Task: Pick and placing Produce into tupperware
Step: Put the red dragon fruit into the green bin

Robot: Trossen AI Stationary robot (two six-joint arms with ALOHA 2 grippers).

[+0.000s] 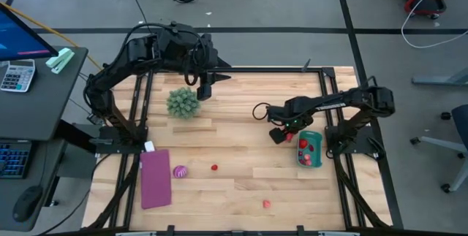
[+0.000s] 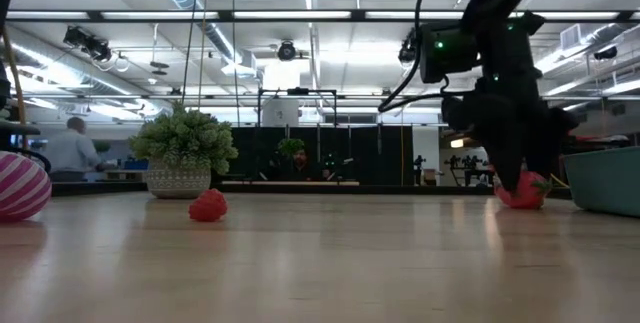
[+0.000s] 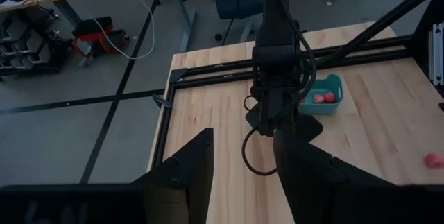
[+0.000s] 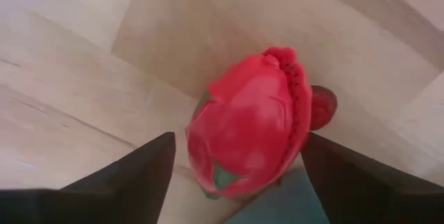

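Right gripper (image 1: 281, 135) spreads wide around a red dragon fruit piece (image 4: 246, 130) on the table, just beside the teal tub (image 1: 309, 149), nothing clamped yet; it looks light, smooth, rounded, so pinch its broad middle

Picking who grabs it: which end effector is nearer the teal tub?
Right end effector, open, just beside the teal tub. Left end effector hangs across the table near the green plant ball.
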